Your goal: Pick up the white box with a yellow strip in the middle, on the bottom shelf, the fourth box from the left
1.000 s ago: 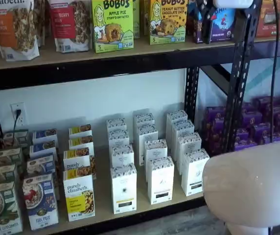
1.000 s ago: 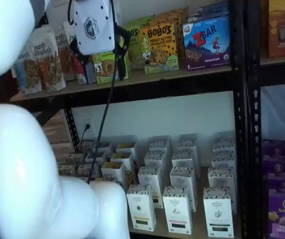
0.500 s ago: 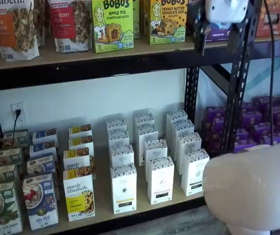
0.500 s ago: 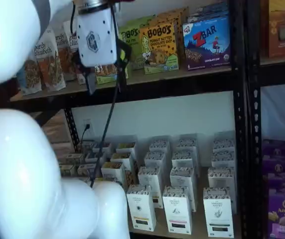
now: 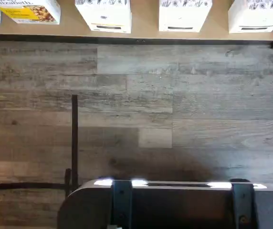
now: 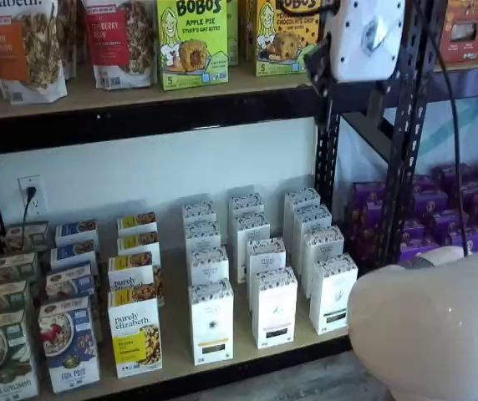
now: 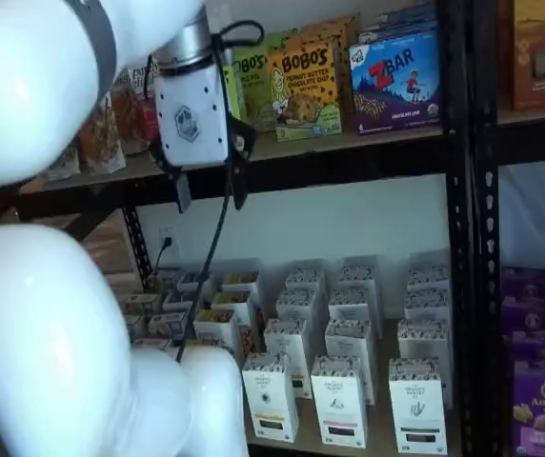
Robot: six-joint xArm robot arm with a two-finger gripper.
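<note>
The gripper [image 7: 210, 190] hangs with its two black fingers spread wide and nothing between them, level with the front edge of the upper shelf [image 6: 139, 100] and out in front of the rack.

The white box [image 6: 211, 322] stands upright at the front edge of the bottom shelf [image 6: 175, 344], heading its own column of alike cartons. It sits between the purely elizabeth box [image 6: 134, 334] and the next white carton [image 6: 274, 307]. It is well below the fingers and well apart from them.

To my eye the approach has barely started. The hand should come down in front of the shelf edge, line up with that front carton alone, then slide in with one finger in each side gap, keeping clear of both neighbours.
</note>
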